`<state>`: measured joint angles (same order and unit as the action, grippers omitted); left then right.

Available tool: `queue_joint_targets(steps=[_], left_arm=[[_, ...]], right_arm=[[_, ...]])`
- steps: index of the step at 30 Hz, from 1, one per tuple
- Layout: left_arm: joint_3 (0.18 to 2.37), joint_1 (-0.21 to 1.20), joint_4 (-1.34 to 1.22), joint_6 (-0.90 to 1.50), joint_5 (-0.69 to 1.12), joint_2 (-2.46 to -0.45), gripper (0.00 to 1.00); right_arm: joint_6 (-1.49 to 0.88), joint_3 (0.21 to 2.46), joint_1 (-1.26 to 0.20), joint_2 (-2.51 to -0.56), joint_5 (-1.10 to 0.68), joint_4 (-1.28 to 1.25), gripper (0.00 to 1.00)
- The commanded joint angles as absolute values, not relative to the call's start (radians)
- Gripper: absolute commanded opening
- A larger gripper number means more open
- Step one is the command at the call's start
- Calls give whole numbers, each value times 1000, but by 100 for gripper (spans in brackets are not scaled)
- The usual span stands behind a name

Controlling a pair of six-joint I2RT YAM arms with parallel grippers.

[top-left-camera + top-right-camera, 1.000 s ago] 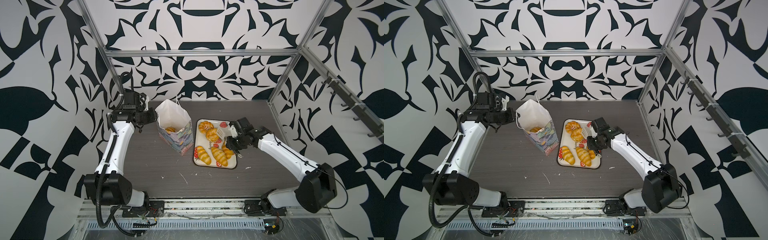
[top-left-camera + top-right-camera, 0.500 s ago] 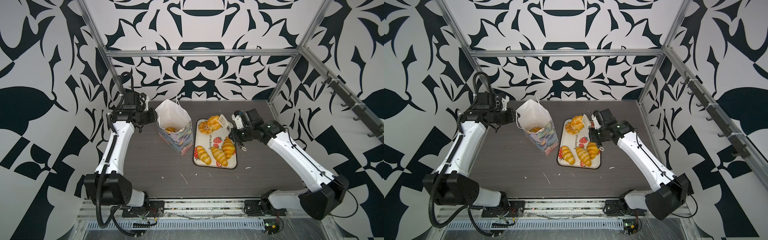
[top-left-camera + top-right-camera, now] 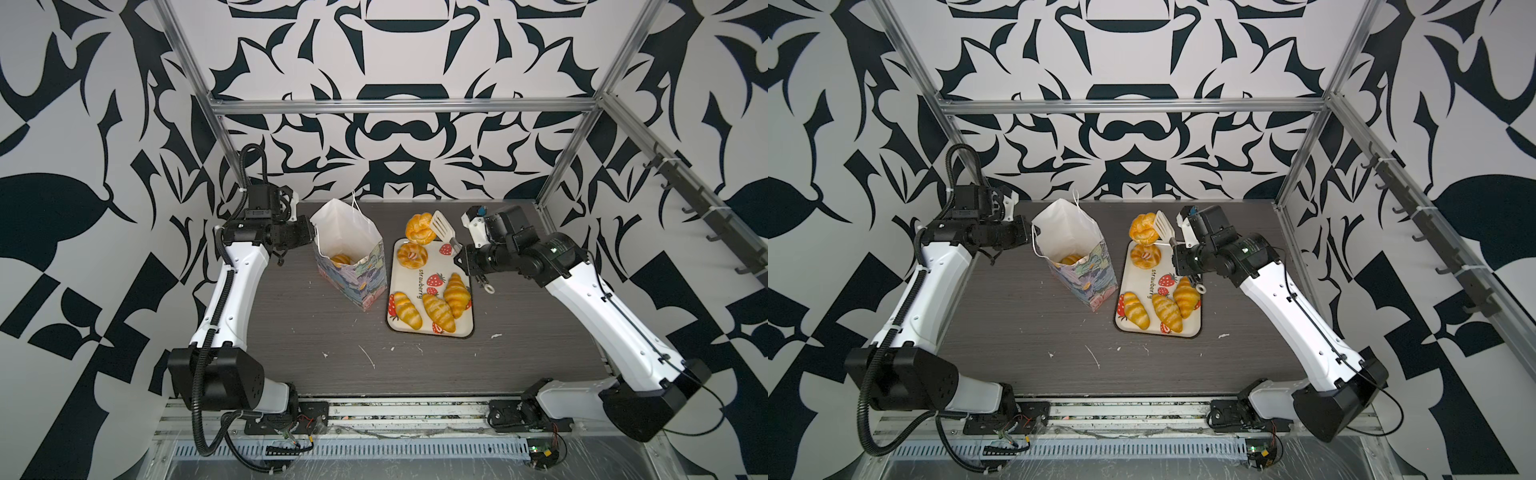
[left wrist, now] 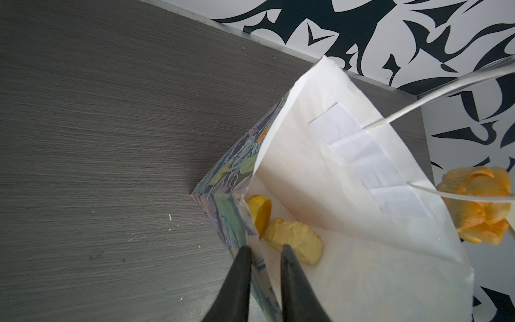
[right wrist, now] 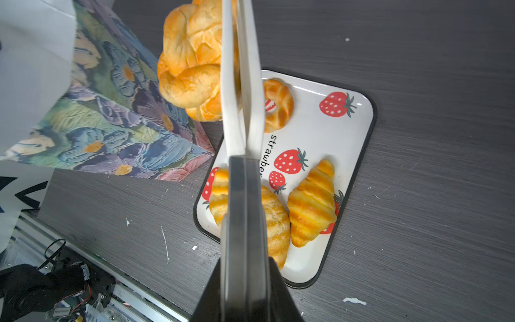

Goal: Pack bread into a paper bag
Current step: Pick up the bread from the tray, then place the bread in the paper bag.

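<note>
The floral paper bag (image 3: 349, 249) stands open left of the tray, and my left gripper (image 4: 264, 249) is shut on its near rim. Inside lie pieces of bread (image 4: 292, 239). My right gripper (image 5: 245, 259) is shut on the handles of white tongs (image 3: 441, 224). The tongs pinch a round golden bun (image 3: 419, 227), which hangs in the air over the tray's far end, close to the bag's mouth. On the strawberry tray (image 3: 457, 266) rest a ring bun (image 3: 411, 254) and three croissants (image 3: 436, 309).
Small white crumbs (image 3: 368, 356) dot the dark tabletop in front of the tray. Metal frame posts (image 3: 569, 141) and patterned walls close in the back and sides. A rail with cables (image 3: 374, 411) runs along the front edge.
My right arm has lifted the tongs with the round bun off the tray, up and toward the far end beside the bag. The left arm and the bag have stayed put.
</note>
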<state>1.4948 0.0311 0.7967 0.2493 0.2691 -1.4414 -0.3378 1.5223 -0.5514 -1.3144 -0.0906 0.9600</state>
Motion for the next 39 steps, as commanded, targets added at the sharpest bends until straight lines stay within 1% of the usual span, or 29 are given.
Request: queue_joint_targets(steps=[1,9,18,30,39], left_arm=[[1494,34,825,244,273,-1436,23],[1491,34,825,245,272,-1435,23],[1488,34,825,244,271,-1430,23],[1488,34,825,244,269,-1429,23],[1486,34,825,244,270,-1427,23]], right_arm=[[-318,1611,-616,-1300,-42,928,21],[-303,1720,-743,-1338,30,928,21],[-285,1810,-846,-1405,61,915,21],[-285,1851,-902,-1475,52,882,21],[-287,1870,-914,-1517,39,867,21]])
